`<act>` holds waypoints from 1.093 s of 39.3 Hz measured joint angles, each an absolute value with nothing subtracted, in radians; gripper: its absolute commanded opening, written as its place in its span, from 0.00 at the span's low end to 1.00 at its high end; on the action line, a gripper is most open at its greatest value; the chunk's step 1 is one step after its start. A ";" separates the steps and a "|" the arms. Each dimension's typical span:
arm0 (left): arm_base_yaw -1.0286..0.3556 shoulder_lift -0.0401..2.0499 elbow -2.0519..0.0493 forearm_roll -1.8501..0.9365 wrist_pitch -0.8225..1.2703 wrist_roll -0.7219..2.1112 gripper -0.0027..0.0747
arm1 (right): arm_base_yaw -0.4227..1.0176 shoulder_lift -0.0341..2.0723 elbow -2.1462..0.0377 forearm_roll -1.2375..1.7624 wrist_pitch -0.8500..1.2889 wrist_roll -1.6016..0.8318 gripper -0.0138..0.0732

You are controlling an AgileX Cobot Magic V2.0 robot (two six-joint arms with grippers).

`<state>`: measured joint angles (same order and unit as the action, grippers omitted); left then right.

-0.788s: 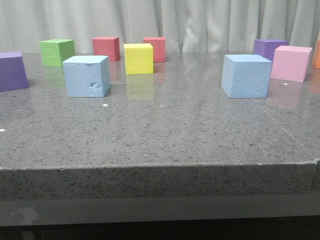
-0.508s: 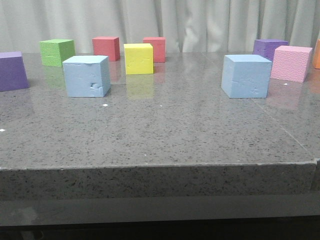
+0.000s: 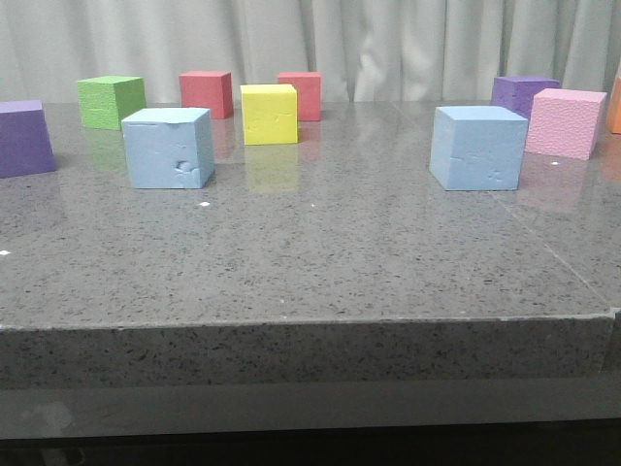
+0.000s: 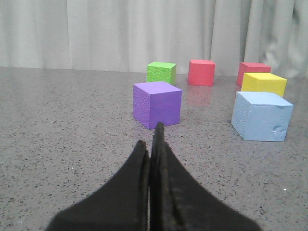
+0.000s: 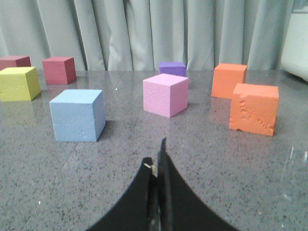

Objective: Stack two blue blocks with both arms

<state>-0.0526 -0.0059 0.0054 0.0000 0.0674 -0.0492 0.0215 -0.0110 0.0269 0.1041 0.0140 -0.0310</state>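
Note:
Two pale blue blocks stand apart on the grey table. The left blue block (image 3: 168, 148) has a dented front face; it also shows in the left wrist view (image 4: 261, 115). The right blue block (image 3: 477, 148) also shows in the right wrist view (image 5: 77, 115). Neither gripper shows in the front view. My left gripper (image 4: 150, 139) is shut and empty, low over the table, short of a purple cube (image 4: 157, 104). My right gripper (image 5: 157, 155) is shut and empty, short of the right blue block and to its right.
Other cubes stand round the table (image 3: 310, 262): purple (image 3: 23, 138), green (image 3: 111, 101), two red (image 3: 206, 93), yellow (image 3: 269, 114), another purple (image 3: 522, 92), pink (image 3: 565, 122). Two orange cubes (image 5: 253, 109) show in the right wrist view. A curtain hangs behind.

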 measured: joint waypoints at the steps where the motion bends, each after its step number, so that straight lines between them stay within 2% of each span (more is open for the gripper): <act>1: -0.053 -0.006 0.005 0.000 0.067 -0.049 0.01 | 0.021 -0.011 0.027 0.104 0.010 -0.031 0.08; 12: -0.053 -0.006 -0.001 -0.010 0.021 -0.049 0.01 | 0.021 -0.011 0.019 0.104 -0.031 -0.031 0.08; 20: -0.053 -0.006 -0.144 -0.063 0.027 -0.049 0.01 | 0.021 -0.011 -0.150 0.104 0.123 -0.031 0.08; 26: -0.053 0.007 -0.325 -0.068 0.123 -0.049 0.01 | 0.021 0.009 -0.319 0.102 0.280 -0.035 0.08; 33: -0.053 0.132 -0.510 -0.069 0.296 -0.049 0.01 | 0.021 0.138 -0.479 0.085 0.399 -0.037 0.08; 43: -0.053 0.334 -0.622 -0.069 0.435 -0.049 0.01 | 0.021 0.359 -0.566 0.083 0.417 -0.037 0.08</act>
